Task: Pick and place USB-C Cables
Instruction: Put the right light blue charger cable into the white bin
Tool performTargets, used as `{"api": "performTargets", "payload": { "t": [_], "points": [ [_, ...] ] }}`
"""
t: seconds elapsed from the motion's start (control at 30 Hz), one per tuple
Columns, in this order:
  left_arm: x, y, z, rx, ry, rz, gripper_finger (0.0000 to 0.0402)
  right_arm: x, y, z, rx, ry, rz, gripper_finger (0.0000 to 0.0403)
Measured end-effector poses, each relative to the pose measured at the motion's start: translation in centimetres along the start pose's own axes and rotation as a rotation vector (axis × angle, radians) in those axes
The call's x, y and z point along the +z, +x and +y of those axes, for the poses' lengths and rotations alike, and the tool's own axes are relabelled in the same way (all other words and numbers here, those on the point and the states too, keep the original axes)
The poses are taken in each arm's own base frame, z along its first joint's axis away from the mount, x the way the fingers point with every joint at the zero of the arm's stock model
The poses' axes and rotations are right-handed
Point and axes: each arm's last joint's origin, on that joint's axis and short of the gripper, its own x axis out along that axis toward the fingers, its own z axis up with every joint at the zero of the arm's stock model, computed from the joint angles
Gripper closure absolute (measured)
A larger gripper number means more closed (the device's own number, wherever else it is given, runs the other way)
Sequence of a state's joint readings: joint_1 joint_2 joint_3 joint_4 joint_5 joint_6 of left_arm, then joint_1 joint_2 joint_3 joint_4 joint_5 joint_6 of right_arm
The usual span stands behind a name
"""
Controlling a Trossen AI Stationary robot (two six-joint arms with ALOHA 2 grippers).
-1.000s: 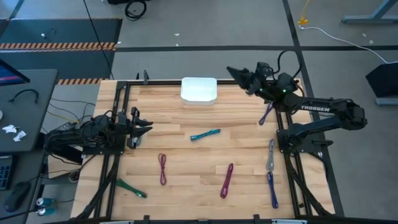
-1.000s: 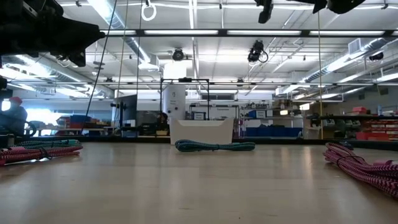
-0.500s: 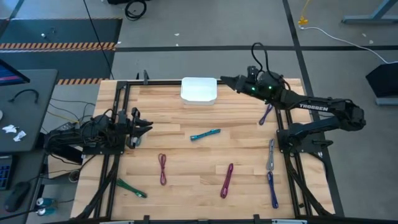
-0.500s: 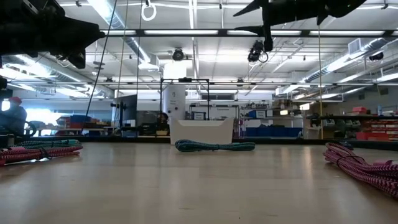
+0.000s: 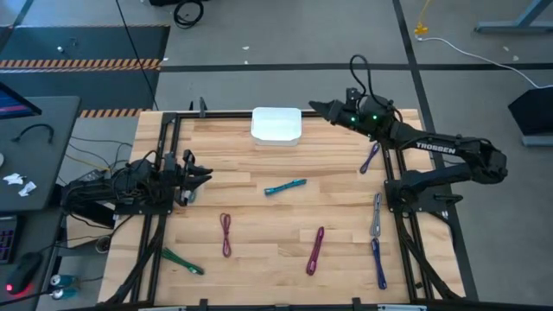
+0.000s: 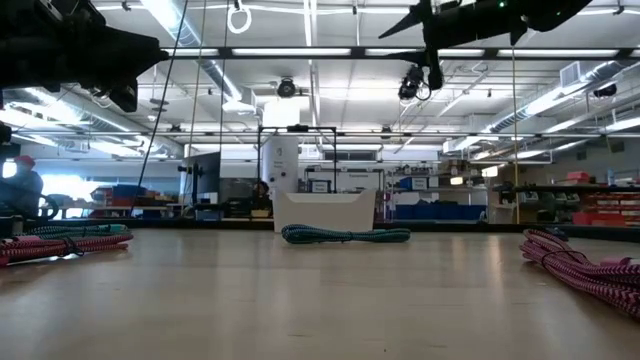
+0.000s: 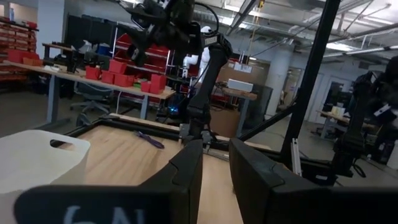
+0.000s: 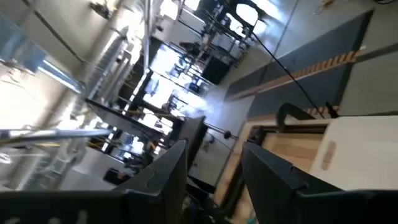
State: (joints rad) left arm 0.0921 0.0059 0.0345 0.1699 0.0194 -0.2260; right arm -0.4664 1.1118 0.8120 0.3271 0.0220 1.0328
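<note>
The right gripper (image 5: 318, 107) hangs above the table's far edge, just beside the white rectangular plastic bin (image 5: 276, 126), fingers slightly apart and empty. The left gripper (image 5: 204, 178) waits at the left side, narrowly parted, holding nothing. The folded USB-C cables lie spread on the wooden tabletop (image 5: 259, 216): teal (image 5: 285, 187) at centre, maroon (image 5: 225, 234), purple (image 5: 315, 250), green (image 5: 182, 261) nearer the front, others along the right side.

Overhead, tabletop-level and both wrist cameras share the white bin (image 5: 276, 126).

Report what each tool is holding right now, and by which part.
Nothing is held. The right tool is open and empty in the air beside the white bin; the left tool is open and empty at the table's left edge.
</note>
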Motion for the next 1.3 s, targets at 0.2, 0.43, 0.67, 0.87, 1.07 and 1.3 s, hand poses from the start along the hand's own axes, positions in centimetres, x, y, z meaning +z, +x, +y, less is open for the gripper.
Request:
{"api": "performTargets", "payload": {
  "t": [0.2, 0.43, 0.67, 0.87, 1.07, 1.3],
  "points": [
    [0.0, 0.0, 0.0, -0.001, 0.000, -0.002, 0.0311, -0.4, 0.0, 0.4, 0.028, -0.088, 0.027, 0.0245],
    [0.3, 0.0, -0.1, -0.008, 0.002, -0.032, 0.0318, 0.9, 0.0, 0.5, 0.055, -0.050, -0.082, 0.0245],
    [0.4, 0.0, -0.1, -0.010, 0.002, -0.041, 0.0314, 1.7, -0.2, 0.7, 0.042, -0.051, -0.229, 0.0245],
    [0.4, 0.0, -0.1, -0.010, 0.002, -0.041, 0.0311, 2.3, -0.3, 1.1, 0.069, -0.047, -0.295, 0.0245],
    [0.4, 0.0, -0.1, -0.009, 0.003, -0.040, 0.0310, 2.3, -0.2, 1.3, 0.116, -0.130, -0.254, 0.0245],
    [0.4, 0.0, -0.1, -0.009, 0.004, -0.040, 0.0313, -0.1, 1.8, -0.2, 0.134, -0.071, 0.040, 0.0245]
  ]
}}
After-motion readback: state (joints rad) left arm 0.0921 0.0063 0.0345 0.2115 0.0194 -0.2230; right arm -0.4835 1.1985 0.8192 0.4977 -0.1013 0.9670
